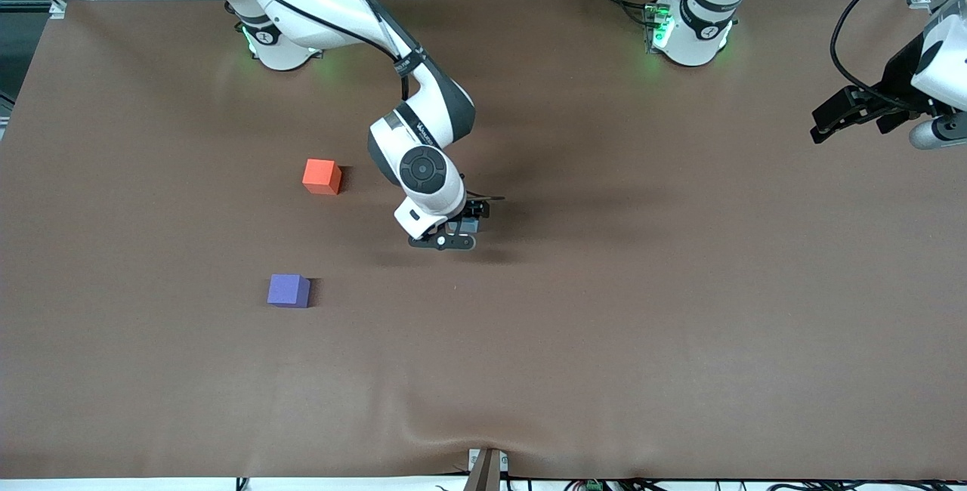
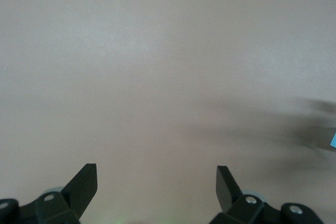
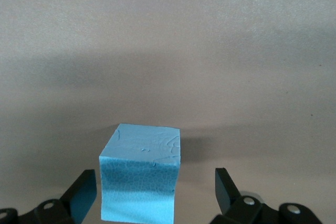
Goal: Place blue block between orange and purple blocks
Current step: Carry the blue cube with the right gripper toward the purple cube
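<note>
The blue block [image 3: 139,179] sits on the brown table between the open fingers of my right gripper [image 3: 156,171]. One finger is close beside the block and the other stands apart from it. In the front view my right gripper [image 1: 461,230] is low over mid-table and hides most of the block. The orange block [image 1: 322,176] lies toward the right arm's end, and the purple block [image 1: 288,290] lies nearer the front camera than it, with bare table between them. My left gripper [image 1: 831,117] waits open and empty at the left arm's end; its wrist view [image 2: 156,182] shows table and a bit of the blue block at the right edge.
The brown table cover [image 1: 604,287] is bare apart from the three blocks. A small ridge [image 1: 483,446] bulges in the cover at its front edge. Cables and frame parts stand along the edge by the arm bases.
</note>
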Controlling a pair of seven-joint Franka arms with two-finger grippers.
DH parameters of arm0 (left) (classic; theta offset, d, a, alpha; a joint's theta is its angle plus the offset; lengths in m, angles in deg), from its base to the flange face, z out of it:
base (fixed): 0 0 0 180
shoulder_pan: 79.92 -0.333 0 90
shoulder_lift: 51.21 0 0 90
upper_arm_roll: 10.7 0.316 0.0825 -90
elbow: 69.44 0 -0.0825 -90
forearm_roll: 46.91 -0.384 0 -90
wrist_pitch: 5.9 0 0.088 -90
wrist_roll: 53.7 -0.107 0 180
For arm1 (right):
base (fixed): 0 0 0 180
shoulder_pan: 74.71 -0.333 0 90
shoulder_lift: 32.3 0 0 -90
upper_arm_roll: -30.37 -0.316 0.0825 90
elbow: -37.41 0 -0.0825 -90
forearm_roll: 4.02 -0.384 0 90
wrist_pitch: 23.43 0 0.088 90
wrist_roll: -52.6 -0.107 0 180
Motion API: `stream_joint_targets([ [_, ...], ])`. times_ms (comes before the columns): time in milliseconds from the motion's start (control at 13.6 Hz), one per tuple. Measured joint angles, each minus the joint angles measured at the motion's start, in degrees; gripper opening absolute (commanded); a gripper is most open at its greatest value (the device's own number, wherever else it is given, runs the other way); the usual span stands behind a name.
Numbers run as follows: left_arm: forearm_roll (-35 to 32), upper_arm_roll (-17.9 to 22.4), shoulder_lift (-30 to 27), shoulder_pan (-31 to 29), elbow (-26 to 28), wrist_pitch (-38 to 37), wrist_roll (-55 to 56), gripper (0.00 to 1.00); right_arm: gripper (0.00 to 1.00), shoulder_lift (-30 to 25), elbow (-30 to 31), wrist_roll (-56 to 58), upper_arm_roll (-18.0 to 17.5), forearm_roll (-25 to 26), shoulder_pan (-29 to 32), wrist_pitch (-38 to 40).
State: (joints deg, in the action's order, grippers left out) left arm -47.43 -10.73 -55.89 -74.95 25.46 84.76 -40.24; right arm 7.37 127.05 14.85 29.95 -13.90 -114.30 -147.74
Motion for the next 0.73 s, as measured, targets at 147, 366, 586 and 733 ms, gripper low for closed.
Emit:
stream_joint_targets([
  [147, 0.00, -0.24, 0.02, 0.03, 0.10, 0.22, 0.00, 1.00, 1.00, 0.02, -0.01, -0.14, -0.08, -0.01, -0.18, -0.01],
  [366, 0.00, -0.42, 0.21, 0.15, -0.11, 0.70, -0.01, 1.00, 0.67, 0.56, 0.06, -1.45, -0.11, -0.01, -1.04, -0.92],
  [586, 0.00, -0.50, 0.56, 0.10, -0.63, 0.98, -0.06, 1.00, 0.20, 1.45, 0.06, -1.96, -0.10, -0.01, -1.30, -1.53],
  [733, 0.00, -1.26, 0.57, -0.06, -0.77, 0.98, -0.06, 1.00, 0.00, 1.44, -0.16, -1.84, 0.07, 0.03, -1.27, -1.52],
])
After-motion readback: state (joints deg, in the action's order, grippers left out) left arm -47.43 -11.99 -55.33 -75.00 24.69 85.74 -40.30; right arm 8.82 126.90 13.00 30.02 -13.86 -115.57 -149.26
